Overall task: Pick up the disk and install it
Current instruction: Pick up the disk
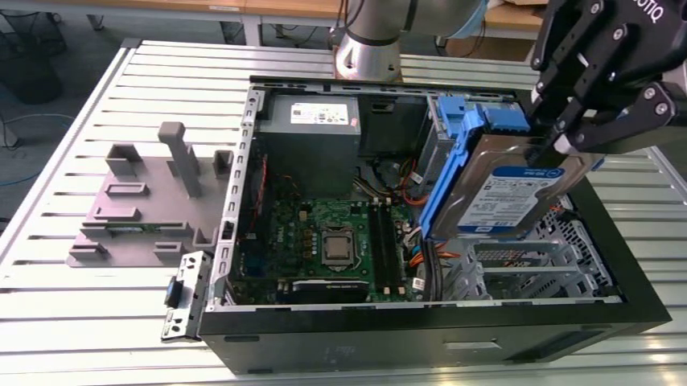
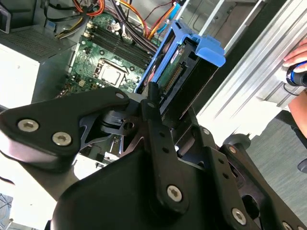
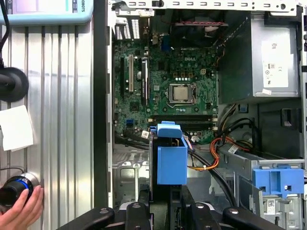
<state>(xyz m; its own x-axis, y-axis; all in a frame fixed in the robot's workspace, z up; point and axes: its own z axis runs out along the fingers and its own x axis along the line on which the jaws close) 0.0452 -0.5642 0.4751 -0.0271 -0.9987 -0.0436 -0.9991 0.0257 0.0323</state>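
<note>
Clamped by the gripper (image 1: 562,149) is the disk (image 1: 513,195); the jaws are closed onto its upper end, across its thin dimension, and nothing else is held. The drive is carried clear of every surface, above the open computer case (image 1: 429,320), toward the exterior view's right.

From the gripper the disk hangs downward and toward the exterior view's left; its long axis is steeply slanted rather than level, and its labelled face is turned toward the exterior camera. The blue carrier (image 1: 446,181) is seen framing the drive along its left edge in the exterior view; in the first wrist view the carrier's blue end tab (image 3: 171,158) is pointed away from the gripper, toward the motherboard (image 3: 177,91).

Beneath the hanging end the perforated metal drive cage (image 1: 528,272) is found, near but not touched. The relation that matters is judged to be this tilt; the long axis is not laid in line with the cage, and the lower end is the part nearest to it.

A bare blue bracket (image 3: 278,180) is seated in the case near the power supply (image 3: 276,57), apart from the held drive. A person's hand (image 3: 19,213) is rested against a round black device (image 3: 12,190) on the slatted table (image 1: 64,322), well apart from the case.
</note>
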